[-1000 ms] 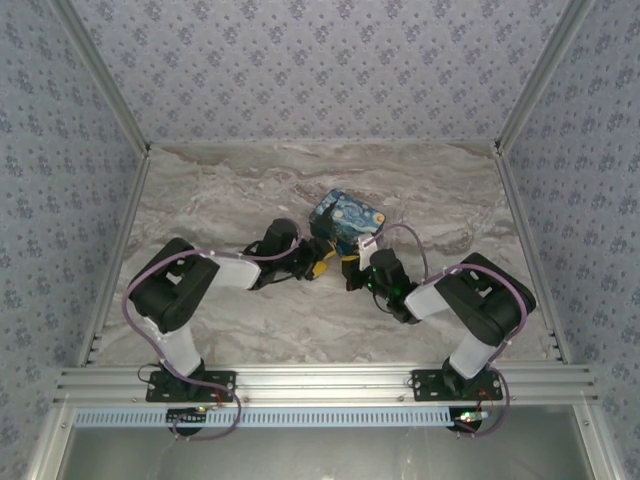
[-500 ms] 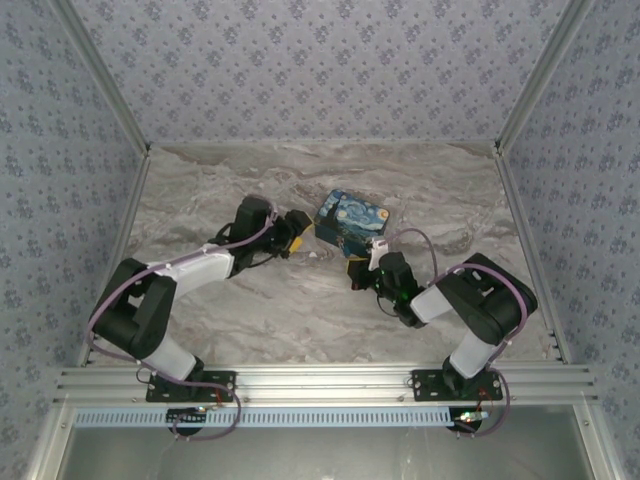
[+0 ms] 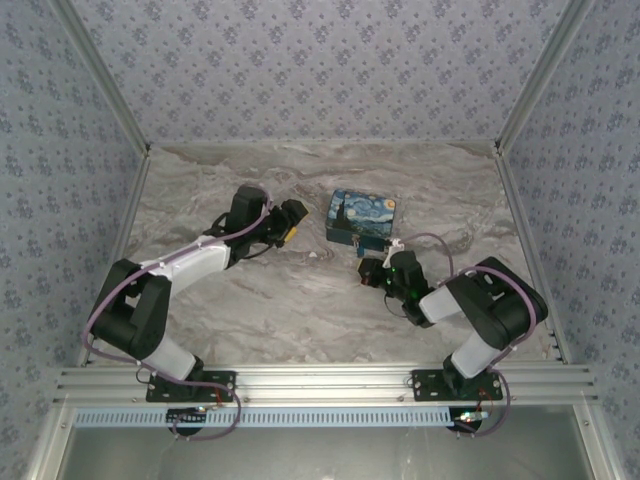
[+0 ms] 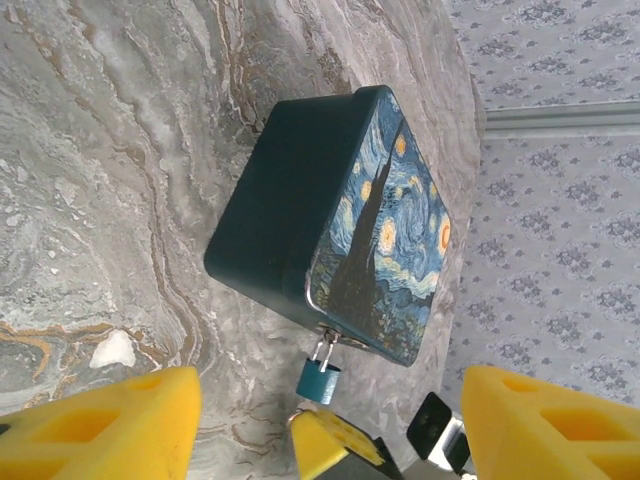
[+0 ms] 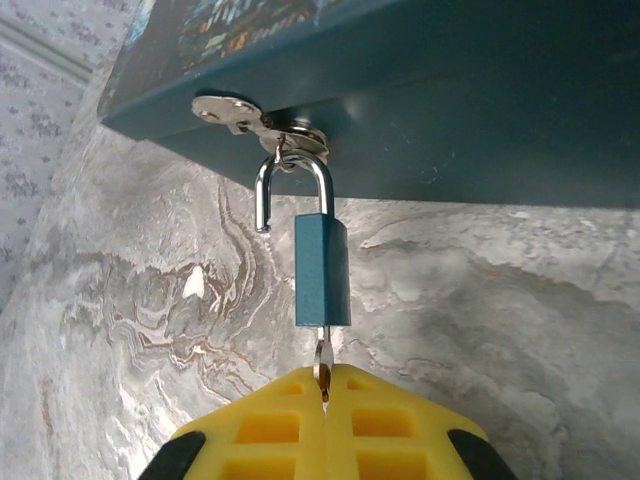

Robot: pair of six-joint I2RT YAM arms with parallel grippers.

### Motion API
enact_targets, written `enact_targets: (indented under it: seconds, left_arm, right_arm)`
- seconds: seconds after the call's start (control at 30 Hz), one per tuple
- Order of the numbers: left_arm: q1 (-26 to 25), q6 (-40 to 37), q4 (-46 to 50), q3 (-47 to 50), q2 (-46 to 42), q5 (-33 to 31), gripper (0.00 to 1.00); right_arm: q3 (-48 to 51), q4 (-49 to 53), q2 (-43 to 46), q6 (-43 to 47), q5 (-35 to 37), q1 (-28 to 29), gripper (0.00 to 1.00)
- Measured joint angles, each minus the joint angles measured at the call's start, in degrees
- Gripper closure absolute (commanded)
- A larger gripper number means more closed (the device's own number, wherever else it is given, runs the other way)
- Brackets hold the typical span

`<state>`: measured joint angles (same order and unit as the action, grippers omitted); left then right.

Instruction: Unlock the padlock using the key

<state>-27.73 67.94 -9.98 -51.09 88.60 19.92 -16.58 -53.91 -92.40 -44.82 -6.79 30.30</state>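
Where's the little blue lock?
In the right wrist view, the padlock is hooked on the box's latch, just above the right gripper pinching the key in it.

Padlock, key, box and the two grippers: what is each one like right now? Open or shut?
Padlock: hanging from the box's latch, shackle open, one leg out of the body.
Key: stuck in the padlock's bottom.
Box: lid shut.
Left gripper: open, holding nothing.
Right gripper: shut on the key.
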Motion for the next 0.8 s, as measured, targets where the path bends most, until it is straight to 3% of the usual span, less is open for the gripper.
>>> enact_targets:
  seconds: [0.2,0.43,0.7,0.8]
  left_arm:
    - [0.7,-1.36,0.85,-1.66,1.36,0.22,0.31]
    - [0.79,-3.45,2.43,-3.45,1.88,0.22,0.3]
    - [1.22,-9.22,5.64,-9.99,6.51,1.79,0.21]
    - [1.38,-12.15,7.3,-13.92,10.12,3.34,0.2]
  right_arm:
    - [2.47,5.2,4.48,-1.55,1.62,-0.92,0.61]
    - [2.78,14.16,14.12,0.2,2.54,-2.51,0.44]
    - [2.34,25.27,28.33,5.05,0.31,-7.19,0.05]
    - [1.7,29.83,32.61,6.32,-1.73,-8.39,0.0]
